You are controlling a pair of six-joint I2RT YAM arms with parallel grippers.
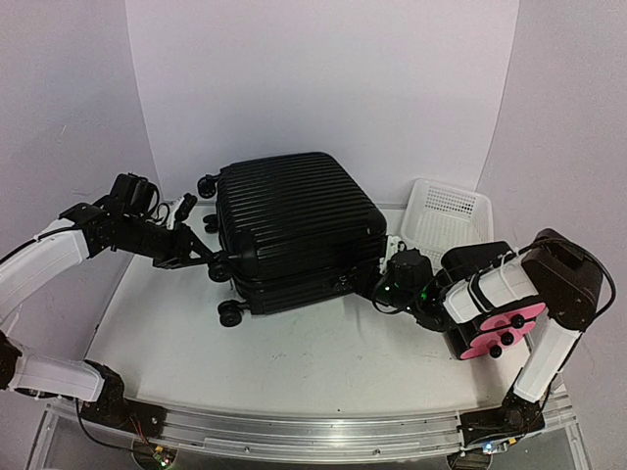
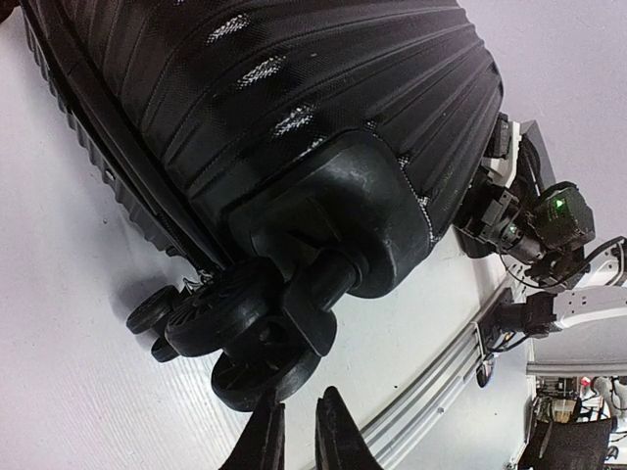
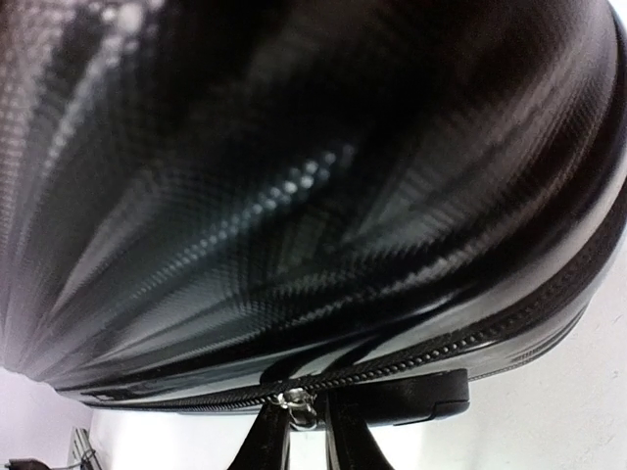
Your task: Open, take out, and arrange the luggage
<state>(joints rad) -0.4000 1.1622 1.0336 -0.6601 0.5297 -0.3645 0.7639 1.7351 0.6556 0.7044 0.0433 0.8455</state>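
The closed black luggage [image 1: 294,220] lies flat at the middle of the white desk [image 1: 323,362], its ribbed shell facing up and its wheels pointing toward the left arm. At the luggage's left side, the left end effector [image 2: 299,443] hangs just short of a corner wheel [image 2: 250,333], its fingers drawn nearly together and holding nothing. At the luggage's right side, the right end effector [image 3: 306,436] is narrowed on the silver zipper pull [image 3: 296,403] along the seam. A white mesh basket [image 1: 446,215] stands just right of the luggage, with a black box with pink drawer fronts [image 1: 495,328] nearer the camera.
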